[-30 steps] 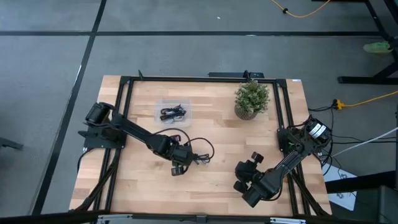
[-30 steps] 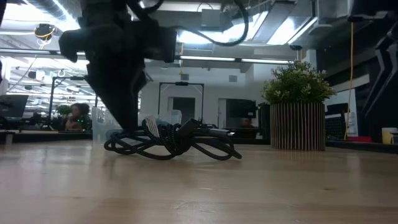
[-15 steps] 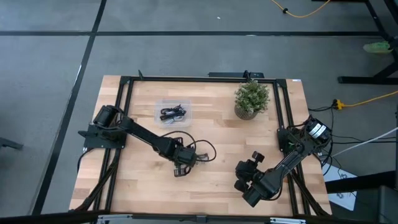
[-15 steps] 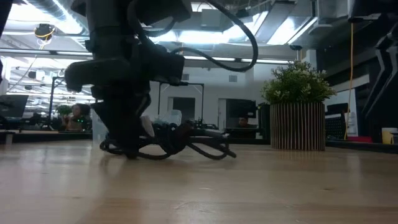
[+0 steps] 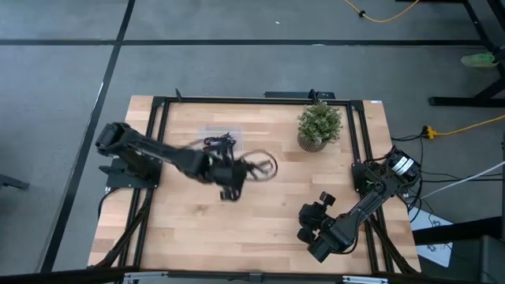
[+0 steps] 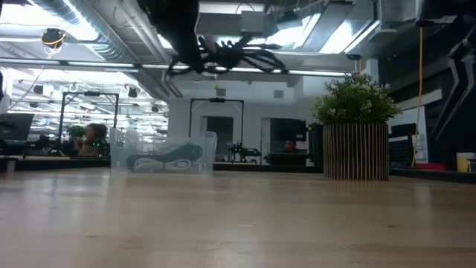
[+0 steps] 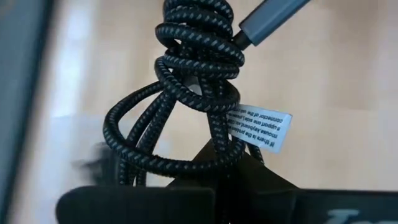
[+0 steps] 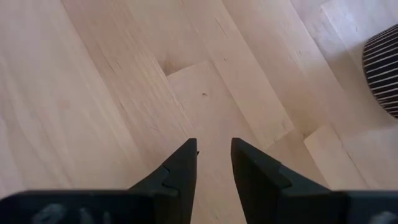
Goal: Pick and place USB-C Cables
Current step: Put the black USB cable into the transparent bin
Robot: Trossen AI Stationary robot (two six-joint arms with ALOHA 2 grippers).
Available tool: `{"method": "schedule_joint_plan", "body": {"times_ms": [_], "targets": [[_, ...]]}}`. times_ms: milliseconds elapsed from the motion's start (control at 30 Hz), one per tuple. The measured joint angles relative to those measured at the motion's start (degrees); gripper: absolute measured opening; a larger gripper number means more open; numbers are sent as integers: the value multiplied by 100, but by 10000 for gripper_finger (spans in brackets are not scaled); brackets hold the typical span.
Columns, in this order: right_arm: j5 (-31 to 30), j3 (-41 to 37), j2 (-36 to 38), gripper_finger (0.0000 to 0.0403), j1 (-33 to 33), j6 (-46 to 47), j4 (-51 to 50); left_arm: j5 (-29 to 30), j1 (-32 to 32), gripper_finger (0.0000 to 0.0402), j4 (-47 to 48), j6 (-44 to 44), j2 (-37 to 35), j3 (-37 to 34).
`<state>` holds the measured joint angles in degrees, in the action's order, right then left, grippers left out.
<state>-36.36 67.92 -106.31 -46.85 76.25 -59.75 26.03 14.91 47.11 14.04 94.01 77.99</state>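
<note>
A black braided USB-C cable (image 7: 199,81), coiled in a knotted bundle with a white label (image 7: 260,126), is up in the air with my left gripper (image 7: 227,177) shut on it. The high view has this cable (image 5: 259,166) over the table's middle, beside the left gripper (image 5: 234,172). In the low view the cable (image 6: 230,56) is near the top of the picture. Another black cable (image 5: 219,143) lies in a clear box (image 5: 207,136) at the far left. My right gripper (image 8: 214,152) is open over bare wood at the near right. My left gripper pinches several strands of the coil (image 7: 219,149) between its two fingers, close to the white label. The rest of the bundle and its grey plug (image 7: 267,15) stick out beyond the fingertips. The whole cable is lifted clear, well above the table.
A potted plant (image 5: 319,126) in a ribbed pot stands at the far right of the table, also seen in the low view (image 6: 357,126). The clear box (image 6: 163,158) sits on the wood behind the lifted cable. Bare wood lies between the two arms.
My left gripper has shut on the black cable, which lay on the table in front of the box. It has then risen and gone toward the table's far edge, near the clear box. The whole bundle has come up off the wood and now hangs clear.
</note>
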Motion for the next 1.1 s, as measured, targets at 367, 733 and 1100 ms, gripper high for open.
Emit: {"method": "schedule_joint_plan", "body": {"times_ms": [367, 733, 1100], "targets": [[-13, 0, -4, 106, 2, 70, 45, -31, -1867, 1, 1614, -411, -1404, -275], [13, -2, -4, 106, 1, 115, 39, -1207, -2999, 0, 335, -1317, -1444, -1998], [33, -2, -4, 106, 0, 116, 13, -1207, -2854, 44, 29, -1268, -1447, -2327]]}}
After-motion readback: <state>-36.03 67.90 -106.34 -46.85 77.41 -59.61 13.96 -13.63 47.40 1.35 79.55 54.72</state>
